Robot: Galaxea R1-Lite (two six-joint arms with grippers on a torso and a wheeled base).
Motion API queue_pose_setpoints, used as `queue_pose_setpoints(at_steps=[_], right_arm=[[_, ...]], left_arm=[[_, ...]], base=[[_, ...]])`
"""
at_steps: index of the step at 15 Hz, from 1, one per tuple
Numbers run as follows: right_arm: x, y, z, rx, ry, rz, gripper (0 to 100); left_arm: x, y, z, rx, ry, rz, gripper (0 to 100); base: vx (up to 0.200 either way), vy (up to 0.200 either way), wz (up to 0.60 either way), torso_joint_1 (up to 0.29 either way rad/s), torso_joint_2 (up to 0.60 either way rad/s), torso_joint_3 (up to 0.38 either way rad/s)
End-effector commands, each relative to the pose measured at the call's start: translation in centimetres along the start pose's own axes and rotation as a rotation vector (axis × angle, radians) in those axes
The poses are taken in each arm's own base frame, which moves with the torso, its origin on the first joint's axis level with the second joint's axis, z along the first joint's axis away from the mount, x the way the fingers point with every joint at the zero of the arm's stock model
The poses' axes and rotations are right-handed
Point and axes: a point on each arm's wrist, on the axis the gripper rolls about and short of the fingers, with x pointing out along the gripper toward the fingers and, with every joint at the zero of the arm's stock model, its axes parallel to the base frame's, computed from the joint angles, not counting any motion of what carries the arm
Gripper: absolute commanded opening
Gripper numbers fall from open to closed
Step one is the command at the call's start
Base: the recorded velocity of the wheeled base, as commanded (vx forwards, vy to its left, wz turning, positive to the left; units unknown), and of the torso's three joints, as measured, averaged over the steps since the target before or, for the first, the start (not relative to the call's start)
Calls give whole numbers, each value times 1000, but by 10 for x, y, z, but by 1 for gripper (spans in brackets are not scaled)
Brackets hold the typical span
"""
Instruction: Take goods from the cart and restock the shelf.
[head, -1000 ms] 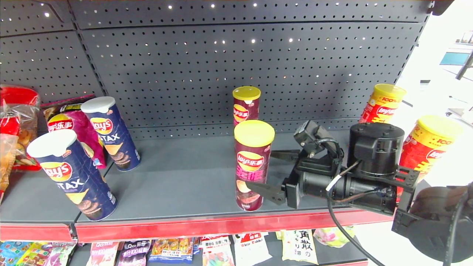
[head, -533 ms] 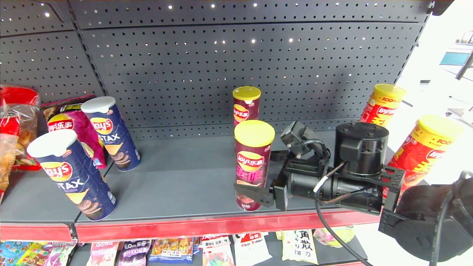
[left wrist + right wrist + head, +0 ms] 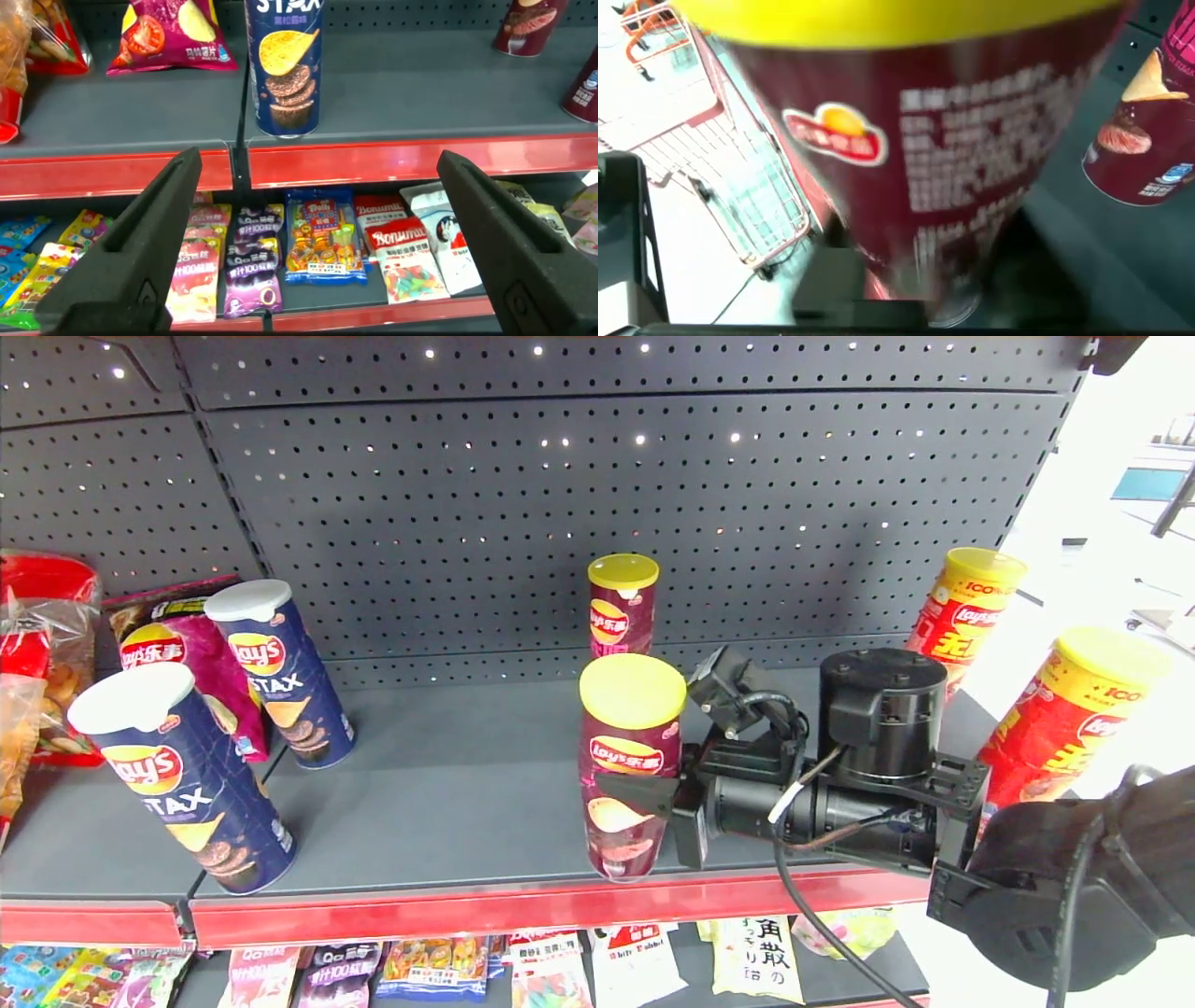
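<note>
A maroon chip can (image 3: 627, 747) with a yellow lid stands near the front edge of the grey shelf (image 3: 448, 793), leaning slightly. My right gripper (image 3: 653, 782) is shut on its middle from the right, one finger (image 3: 644, 793) across its front and the other hidden behind it. In the right wrist view the same can (image 3: 952, 140) looms close, with the red wire cart (image 3: 738, 187) on the floor behind it. My left gripper (image 3: 308, 252) hangs open and holds nothing, in front of the red shelf lip (image 3: 374, 154), below a blue chip can (image 3: 283, 65).
A second maroon can (image 3: 623, 602) stands at the back of the shelf. Two red cans (image 3: 966, 602) (image 3: 1074, 709) are at the right, two blue cans (image 3: 280, 667) (image 3: 177, 775) and chip bags (image 3: 177, 644) at the left. Snack packets (image 3: 551, 971) fill the lower shelf.
My right gripper slid left along the shelf front and closed on the maroon can. The can shifted a little left and tilted.
</note>
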Motion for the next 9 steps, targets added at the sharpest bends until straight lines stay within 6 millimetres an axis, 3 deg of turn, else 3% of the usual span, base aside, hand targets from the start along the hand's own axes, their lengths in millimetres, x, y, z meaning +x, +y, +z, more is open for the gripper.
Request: queue_pose_setpoints(at_steps=[1, 9], right_arm=[[0, 0, -2, 1, 7, 2, 0], [-9, -26, 10, -46, -53, 65, 0]], left_arm=[[0, 0, 0, 0, 0, 0, 100], [0, 0, 0, 0, 0, -2, 100]], base=[[0, 0, 0, 0, 0, 0], [0, 0, 0, 0, 0, 0]])
